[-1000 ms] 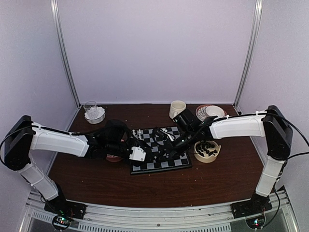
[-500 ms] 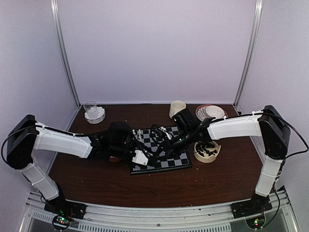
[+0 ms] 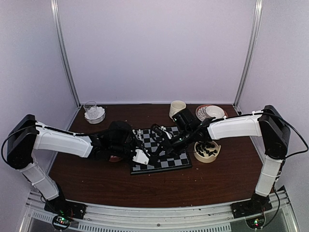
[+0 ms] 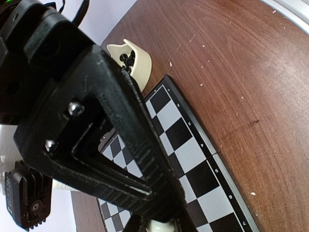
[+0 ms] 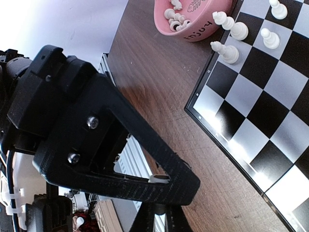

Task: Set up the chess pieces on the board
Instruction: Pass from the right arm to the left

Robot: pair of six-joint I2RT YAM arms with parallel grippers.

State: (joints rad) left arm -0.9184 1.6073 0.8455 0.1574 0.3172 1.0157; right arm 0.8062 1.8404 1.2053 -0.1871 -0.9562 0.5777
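The board [image 3: 166, 155] lies mid-table, with a few white chess pieces [image 3: 140, 134] standing along its far left side. My left gripper [image 3: 150, 158] is low over the board's near left part. In the left wrist view its fingers [image 4: 145, 193] pinch a white piece [image 4: 162, 226] at the bottom edge, above the checks of the board [image 4: 193, 145]. My right gripper [image 3: 162, 140] hangs over the board's middle, shut. In the right wrist view a small dark shape sits between that gripper's [image 5: 162, 212] tips; what it is I cannot tell. White pieces [image 5: 231, 53] stand on the board [image 5: 260, 106].
A pink bowl [image 5: 193, 21] of white pieces sits off the board's left side, and a cream bowl [image 3: 207, 151] of black pieces is to its right. A cup [image 3: 176, 108], stacked dishes [image 3: 210, 112] and a glass dish [image 3: 94, 113] line the back.
My left gripper has closed on the white piece and shifted slightly right over the board. The right gripper moved a little left, then held still.
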